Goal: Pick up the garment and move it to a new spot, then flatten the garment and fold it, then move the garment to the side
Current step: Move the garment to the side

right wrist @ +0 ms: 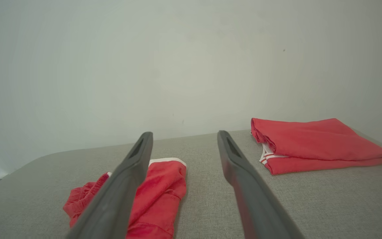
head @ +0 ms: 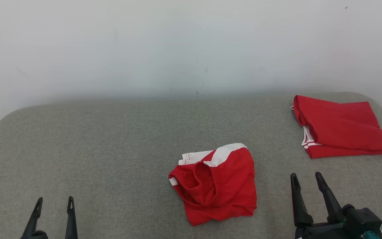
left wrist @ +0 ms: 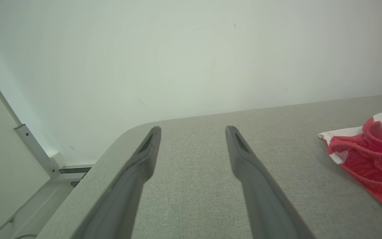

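Note:
A crumpled red garment (head: 216,184) with white trim lies on the grey padded table (head: 111,149), near the front middle. It also shows at the right edge of the left wrist view as the garment (left wrist: 373,156), and low left in the right wrist view as the garment (right wrist: 158,189), partly behind a finger. My left gripper (head: 54,203) stands open at the lower left, well left of the garment, nothing between its fingers (left wrist: 144,156). My right gripper (head: 305,177) stands open at the lower right, just right of the garment, empty, its fingers (right wrist: 234,156) apart.
A second red garment (head: 340,126), folded flat with white striped trim, lies at the table's back right corner, also seen as the folded garment (right wrist: 313,144). A white wall (head: 191,46) rises behind the table. The table's rounded left corner (left wrist: 124,132) drops to a metal frame (left wrist: 35,149).

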Controlling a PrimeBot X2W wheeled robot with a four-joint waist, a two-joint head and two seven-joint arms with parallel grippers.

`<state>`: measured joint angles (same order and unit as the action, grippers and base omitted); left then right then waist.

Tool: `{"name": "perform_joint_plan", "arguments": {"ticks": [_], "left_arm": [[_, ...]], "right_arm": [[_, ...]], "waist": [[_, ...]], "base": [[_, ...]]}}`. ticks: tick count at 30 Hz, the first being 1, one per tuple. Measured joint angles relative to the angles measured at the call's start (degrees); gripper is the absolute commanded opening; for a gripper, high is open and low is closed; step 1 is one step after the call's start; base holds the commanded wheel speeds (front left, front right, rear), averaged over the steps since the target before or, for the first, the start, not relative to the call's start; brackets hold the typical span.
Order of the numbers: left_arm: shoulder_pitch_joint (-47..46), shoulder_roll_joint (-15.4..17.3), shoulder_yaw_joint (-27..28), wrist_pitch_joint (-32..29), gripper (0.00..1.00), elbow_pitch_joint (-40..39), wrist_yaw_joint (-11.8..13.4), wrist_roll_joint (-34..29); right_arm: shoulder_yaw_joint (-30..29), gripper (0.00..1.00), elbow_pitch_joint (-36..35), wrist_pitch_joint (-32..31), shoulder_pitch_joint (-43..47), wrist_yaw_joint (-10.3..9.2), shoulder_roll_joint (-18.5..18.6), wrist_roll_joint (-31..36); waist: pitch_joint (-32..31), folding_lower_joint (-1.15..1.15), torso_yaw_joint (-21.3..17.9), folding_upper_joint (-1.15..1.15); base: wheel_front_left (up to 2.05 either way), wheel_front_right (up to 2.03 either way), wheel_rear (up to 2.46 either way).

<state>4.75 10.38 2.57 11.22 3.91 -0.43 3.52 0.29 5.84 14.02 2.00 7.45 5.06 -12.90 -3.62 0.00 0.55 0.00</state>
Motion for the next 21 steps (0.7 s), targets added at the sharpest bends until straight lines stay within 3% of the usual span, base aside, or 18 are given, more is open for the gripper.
{"name": "perform_joint_plan", "arguments": {"ticks": [8, 21], "left_arm": [[0.14, 2.29, -0.58, -2.61, 1.00, -2.78, -1.47, -0.01], [1.83, 2.59, -0.73, -4.28, 1.00, -4.75, -2.02, 2.20]], "right_arm": [[0.24, 1.00, -1.05, -2.56, 0.34, 0.00, -0.60, 1.46], [-0.03, 1.00, -1.09, -4.54, 0.58, 0.00, -1.14, 2.01]], "waist": [[-0.71, 0.00, 0.89, 0.00], [-0.21, 0.00, 1.62, 0.00]], "base": [[0.00, 0.00, 0.00], [0.00, 0.00, 0.00]]}}
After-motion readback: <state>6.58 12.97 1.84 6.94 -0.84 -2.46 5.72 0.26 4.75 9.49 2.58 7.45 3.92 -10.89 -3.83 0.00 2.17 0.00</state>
